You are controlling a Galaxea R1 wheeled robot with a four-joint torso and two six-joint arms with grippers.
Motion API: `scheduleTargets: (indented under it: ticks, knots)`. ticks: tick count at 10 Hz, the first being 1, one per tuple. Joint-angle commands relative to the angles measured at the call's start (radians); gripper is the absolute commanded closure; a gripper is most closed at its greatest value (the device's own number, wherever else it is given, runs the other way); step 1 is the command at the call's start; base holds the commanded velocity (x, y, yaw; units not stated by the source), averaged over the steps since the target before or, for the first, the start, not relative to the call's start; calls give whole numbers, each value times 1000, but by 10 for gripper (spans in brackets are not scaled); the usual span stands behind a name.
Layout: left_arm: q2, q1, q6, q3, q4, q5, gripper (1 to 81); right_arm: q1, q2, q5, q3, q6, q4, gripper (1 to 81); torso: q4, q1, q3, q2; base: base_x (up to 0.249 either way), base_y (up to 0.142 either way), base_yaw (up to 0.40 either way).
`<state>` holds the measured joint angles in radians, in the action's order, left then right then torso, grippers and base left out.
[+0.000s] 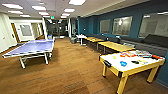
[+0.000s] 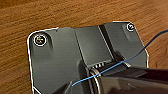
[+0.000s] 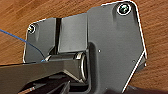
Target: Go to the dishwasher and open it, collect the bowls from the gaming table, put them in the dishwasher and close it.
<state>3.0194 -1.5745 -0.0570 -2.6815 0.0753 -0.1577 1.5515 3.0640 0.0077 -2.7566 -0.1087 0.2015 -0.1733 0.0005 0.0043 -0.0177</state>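
The gaming table (image 1: 117,65) stands at the right of the head view on yellow legs, its glossy white tabletop edged in yellow wood. On the tabletop lie several small things: a blue round piece (image 1: 123,63) near the middle, an orange-red bowl (image 1: 124,54) toward the far edge, and dark and yellow flat items (image 1: 139,61) closer to the right end, too blurred to name. The table rests on a brown wood-pattern floor (image 1: 72,72).
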Motion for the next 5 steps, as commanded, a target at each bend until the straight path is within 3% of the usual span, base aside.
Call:
scheduleTargets:
  ticks: [1, 5]
  knots:
    - [-2, 41, 0, 5, -3, 44, 10, -56, 1, -38, 0, 0, 7, 10, 0, 0, 0, 0, 0, 0, -396]
    - [0, 41, -1, 5, -8, 41, 10, -66, -2, -41, 0, -2, 7, 10, 0, 0, 0, 0, 0, 0, -395]
